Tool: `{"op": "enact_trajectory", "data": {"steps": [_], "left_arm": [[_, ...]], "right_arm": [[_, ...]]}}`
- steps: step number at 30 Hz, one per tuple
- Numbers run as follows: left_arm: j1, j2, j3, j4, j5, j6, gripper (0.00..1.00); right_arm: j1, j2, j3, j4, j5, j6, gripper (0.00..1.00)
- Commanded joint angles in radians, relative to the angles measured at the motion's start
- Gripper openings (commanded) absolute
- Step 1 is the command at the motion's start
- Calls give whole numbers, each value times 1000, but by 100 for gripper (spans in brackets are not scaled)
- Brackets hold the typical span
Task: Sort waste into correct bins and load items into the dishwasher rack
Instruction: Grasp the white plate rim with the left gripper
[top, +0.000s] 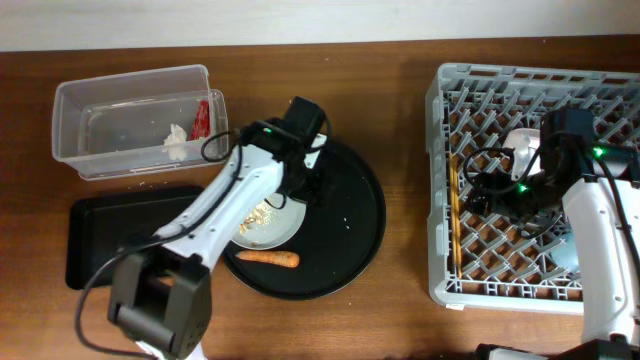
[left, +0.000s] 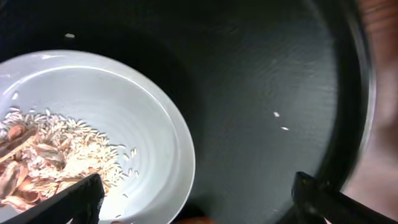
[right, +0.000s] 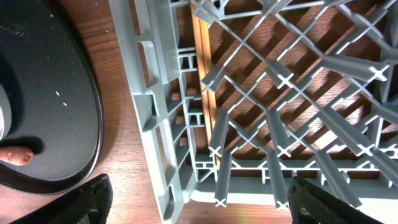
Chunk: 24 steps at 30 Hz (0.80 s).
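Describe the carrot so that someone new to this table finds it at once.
Start at the large round black tray in the middle of the table. On it sits a pale plate with beige scraps; the carrot lies on the tray just beside the plate, toward the robot. It is the only thin orange stick there.

Beige scraps (left: 56, 155) heaped on the pale plate (left: 134, 102), carrot (top: 267, 258) beside it — chopsticks (right: 205, 93) apparently inside the rack (top: 520, 72).

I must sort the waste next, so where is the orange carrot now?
In the overhead view, the carrot lies left of centre on the round black tray, just below the plate with food scraps.
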Motion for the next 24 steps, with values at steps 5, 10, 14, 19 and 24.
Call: {"op": "enact_trajectory", "data": {"steps": [5,10,14,19,24], "left_arm": [[-93,192,-17,1,-155,-150,90],[-124,204,-17,0,-267,-258,77],[-126,230,-23,1,-275,-294,70],[-129,275,-23,1,-283,-319,50],[-129,277,-23,4,-293,-320,7]], "right_arm": [[-4,-7,16,-6,-19,3,89],[-4,-7,16,-10,-19,3,88],[-4,-7,16,-10,-20,3,87],[-4,-7,16,-10,-20,3,87],[-4,-7,16,-10,-20,3,87]]}}
